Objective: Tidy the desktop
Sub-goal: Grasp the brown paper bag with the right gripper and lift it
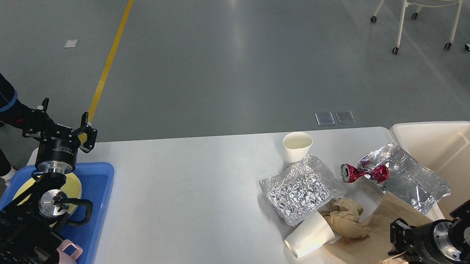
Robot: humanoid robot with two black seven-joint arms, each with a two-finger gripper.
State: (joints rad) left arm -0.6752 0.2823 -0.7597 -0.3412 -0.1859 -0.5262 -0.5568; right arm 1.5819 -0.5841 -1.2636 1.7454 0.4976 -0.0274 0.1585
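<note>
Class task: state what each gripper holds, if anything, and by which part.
Left gripper: open, holding nothing. Right gripper: over the brown paper; any hold cannot be told.
</note>
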